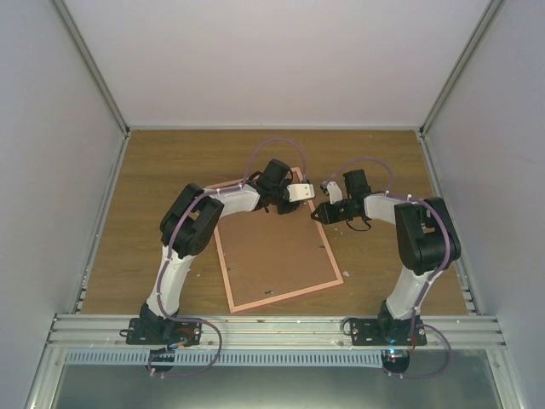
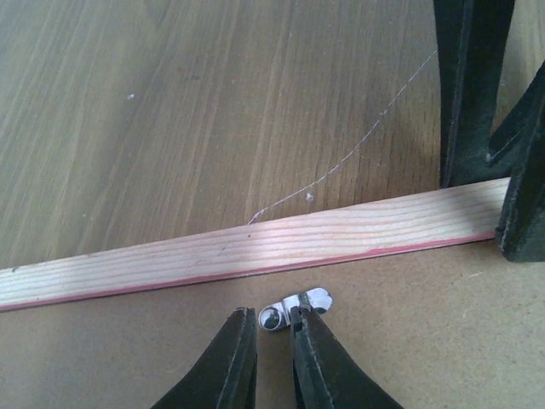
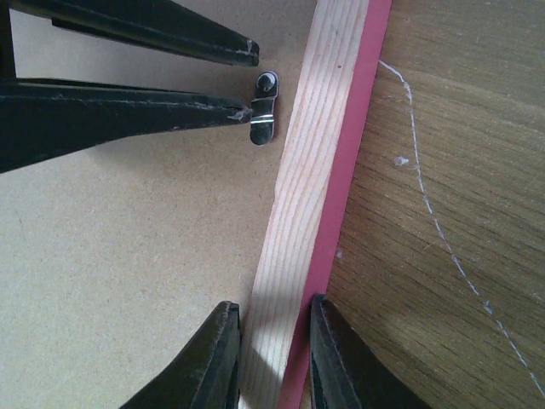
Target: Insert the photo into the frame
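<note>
The frame [image 1: 286, 295] lies face down on the table, its pale wood right rail showing in the left wrist view [image 2: 255, 247] and the right wrist view [image 3: 317, 170], with a pink outer edge. A brown backing board [image 1: 272, 251] fills it. The photo is hidden. My left gripper [image 1: 308, 198] [image 2: 274, 324] is closed down around the round end of a small metal clip [image 2: 298, 305] on the board beside the right rail. My right gripper [image 1: 318, 213] [image 3: 274, 319] is shut across that rail near the far right corner, one finger on each side.
The wooden table [image 1: 383, 162] has a thin white scratch line [image 3: 426, 187] outside the frame. The left gripper's fingers [image 3: 128, 111] and the clip [image 3: 264, 115] show in the right wrist view. The right gripper's fingers [image 2: 468, 85] stand close by in the left wrist view. Grey walls enclose the table.
</note>
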Available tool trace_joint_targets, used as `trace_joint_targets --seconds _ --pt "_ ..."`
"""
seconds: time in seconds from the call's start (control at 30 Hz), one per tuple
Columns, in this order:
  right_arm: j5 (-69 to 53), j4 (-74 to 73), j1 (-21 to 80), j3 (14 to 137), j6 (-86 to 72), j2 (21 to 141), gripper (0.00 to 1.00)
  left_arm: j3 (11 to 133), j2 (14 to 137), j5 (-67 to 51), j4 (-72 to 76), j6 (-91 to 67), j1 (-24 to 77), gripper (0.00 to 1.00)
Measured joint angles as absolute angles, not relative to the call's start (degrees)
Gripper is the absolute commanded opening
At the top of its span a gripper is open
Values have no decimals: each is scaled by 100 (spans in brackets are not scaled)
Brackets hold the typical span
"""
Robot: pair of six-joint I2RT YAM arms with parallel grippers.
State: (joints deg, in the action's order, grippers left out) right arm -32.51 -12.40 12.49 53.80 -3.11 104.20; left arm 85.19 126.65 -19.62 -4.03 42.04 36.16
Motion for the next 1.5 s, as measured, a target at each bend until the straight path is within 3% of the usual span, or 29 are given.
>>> trace_joint_targets --seconds 0.73,1.1,1.5 --pt "-3271 -1243 1243 5380 -314 10420 1 8774 12774 -1229 -567 4082 3865 9" --pt "-3267 -1238 1194 5380 -353 10420 0 8788 12678 -1441 -687 2749 3616 23" --pt "-3271 -1238 1122 5380 -248 10420 1 8250 11574 -1608 -998 2495 2134 36"
